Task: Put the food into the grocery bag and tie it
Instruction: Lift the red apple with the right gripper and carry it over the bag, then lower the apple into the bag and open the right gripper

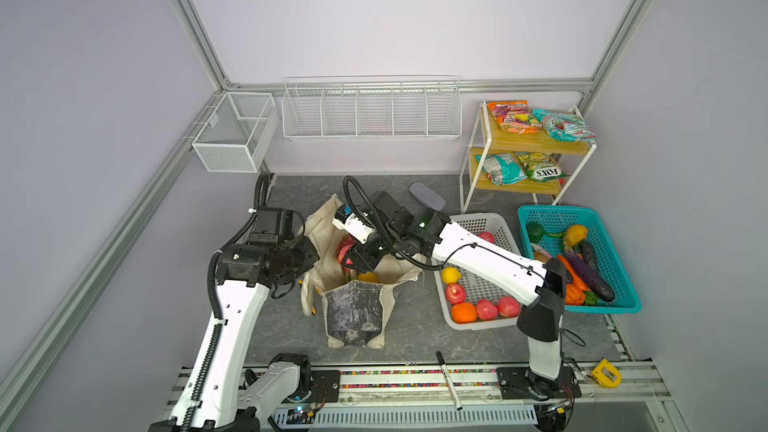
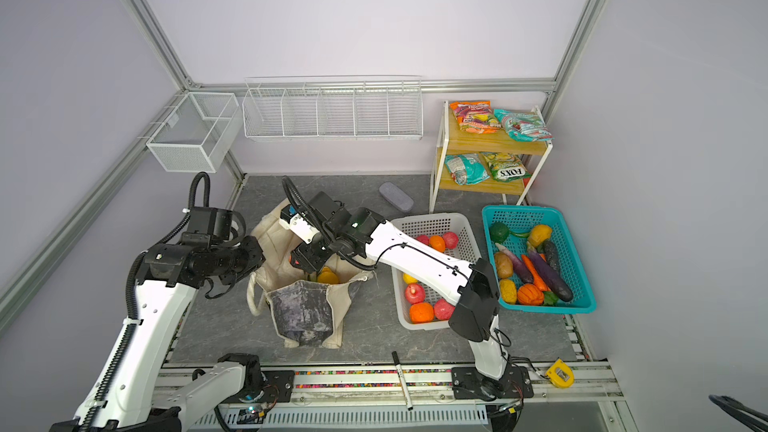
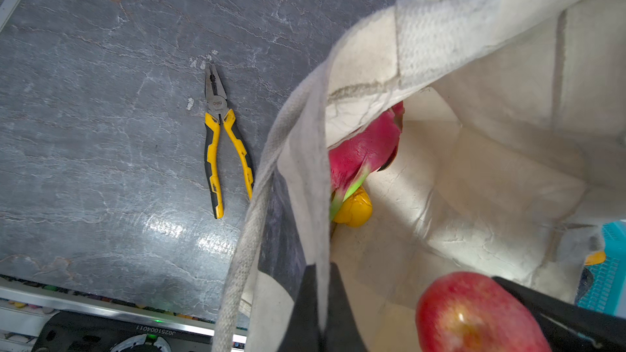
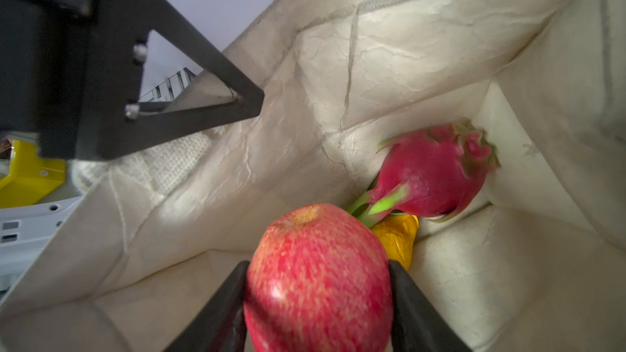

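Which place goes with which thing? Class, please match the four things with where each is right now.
Things
1. apple
2. dragon fruit
3. pliers
4. eggplant

Places
A. in the teal basket
B. flat on the table, beside the bag
C. held by the right gripper, over the bag's opening
D. lying at the bottom of the bag

Pairs: 1-C, 2-D, 3-B, 4-A
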